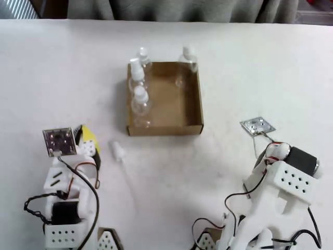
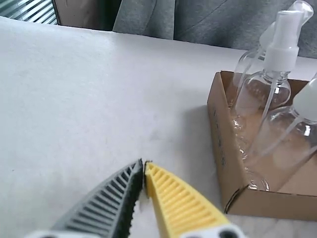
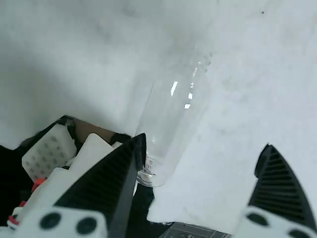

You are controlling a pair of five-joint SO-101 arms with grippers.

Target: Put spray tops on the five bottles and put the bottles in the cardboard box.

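Observation:
The cardboard box [image 1: 192, 94] stands mid-table. Inside it stand several clear bottles [image 1: 140, 101] wearing white spray tops; the left wrist view sees them [image 2: 267, 84] over the box wall [image 2: 223, 148]. A loose spray top [image 1: 117, 151] lies on the table just in front of the box's left corner, its thin tube trailing toward the near edge. My left gripper [image 2: 143, 168], grey and yellow, is shut and empty, left of the box. My right gripper [image 3: 205, 141] is open over a clear bottle [image 3: 173, 119] that lies on its side, beside one finger, with no top on it.
The left arm [image 1: 65, 198] sits at the near left and the right arm [image 1: 283, 179] at the near right. White table surface spreads around the box. A curtain hangs beyond the far edge.

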